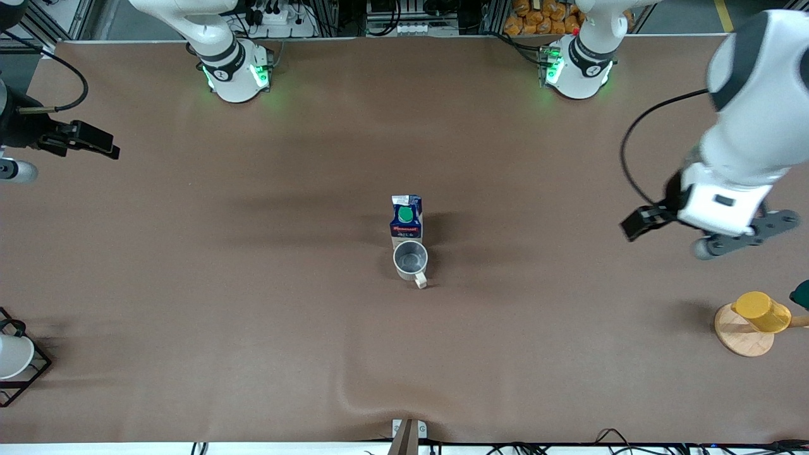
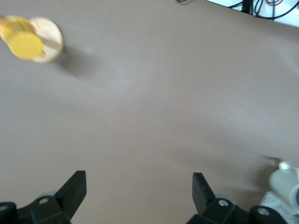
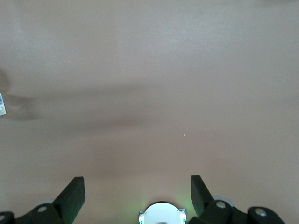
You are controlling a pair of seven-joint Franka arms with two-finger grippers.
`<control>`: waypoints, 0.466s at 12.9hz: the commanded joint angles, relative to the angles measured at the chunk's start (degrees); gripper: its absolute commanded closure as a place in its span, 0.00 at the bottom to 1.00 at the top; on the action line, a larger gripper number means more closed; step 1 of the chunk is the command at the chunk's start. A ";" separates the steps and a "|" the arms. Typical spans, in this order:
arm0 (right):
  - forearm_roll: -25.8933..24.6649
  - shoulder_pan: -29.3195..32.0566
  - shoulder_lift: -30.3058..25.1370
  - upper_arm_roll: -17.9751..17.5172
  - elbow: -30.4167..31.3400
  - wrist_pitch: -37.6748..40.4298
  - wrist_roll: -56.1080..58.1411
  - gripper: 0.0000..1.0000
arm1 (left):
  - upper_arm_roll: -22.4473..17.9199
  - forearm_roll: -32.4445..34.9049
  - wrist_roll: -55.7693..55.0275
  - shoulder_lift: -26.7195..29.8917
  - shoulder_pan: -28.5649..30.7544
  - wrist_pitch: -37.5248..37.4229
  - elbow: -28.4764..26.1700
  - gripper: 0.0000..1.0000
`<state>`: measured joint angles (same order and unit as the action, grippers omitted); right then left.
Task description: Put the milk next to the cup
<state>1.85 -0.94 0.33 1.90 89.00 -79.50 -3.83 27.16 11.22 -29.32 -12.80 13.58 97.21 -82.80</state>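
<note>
1. While both of my arms hang clear of the middle of the table [image 1: 253,328], the milk [image 1: 406,218] stands upright there on the brown cloth, its green cap [image 1: 405,215] facing the front camera.
2. The cup [image 1: 411,259] sits just beside the milk, on the side nearer the front camera; the two look to be touching or nearly so, and I cannot tell which. Its pale handle [image 1: 420,281] points toward the front camera.
3. My left gripper [image 1: 638,222] hangs in the air over bare cloth toward the left arm's end of the table, well apart from the milk and the cup. In the left wrist view its fingers [image 2: 74,186] stand wide apart with nothing between them — only cloth shows below.
4. My right gripper [image 1: 95,144] hangs over the cloth at the right arm's end of the table, likewise well apart from both items. In the right wrist view its fingers [image 3: 74,192] are spread wide and hold nothing.
5. A yellow cup [image 1: 761,311] lies tipped on a round wooden stand [image 1: 742,338] near the left arm's end, nearer the front camera than my left gripper.
6. A white cup [image 1: 12,355] sits in a black wire rack [image 1: 28,376] at the right arm's end — also nearer the front camera.
</note>
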 commanded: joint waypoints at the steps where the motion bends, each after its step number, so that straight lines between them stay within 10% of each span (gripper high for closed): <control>1: -0.54 0.50 -0.85 -0.23 0.56 0.40 -0.74 0.00 | -9.44 -8.44 16.24 4.53 -1.35 -1.06 -1.67 0.00; 4: -0.54 0.67 -0.94 -0.06 0.73 1.62 -0.74 0.00 | -22.12 -13.86 26.75 8.31 -8.81 -4.83 -2.01 0.00; 6: -0.54 1.82 -0.94 0.03 0.73 3.20 -0.74 0.00 | -22.67 -12.03 27.56 11.73 -9.35 -5.37 -3.93 0.00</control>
<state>1.62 -0.44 0.32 2.20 89.13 -77.55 -3.97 5.61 -1.63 -2.90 -5.64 6.19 92.39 -83.10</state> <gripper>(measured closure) 0.000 0.000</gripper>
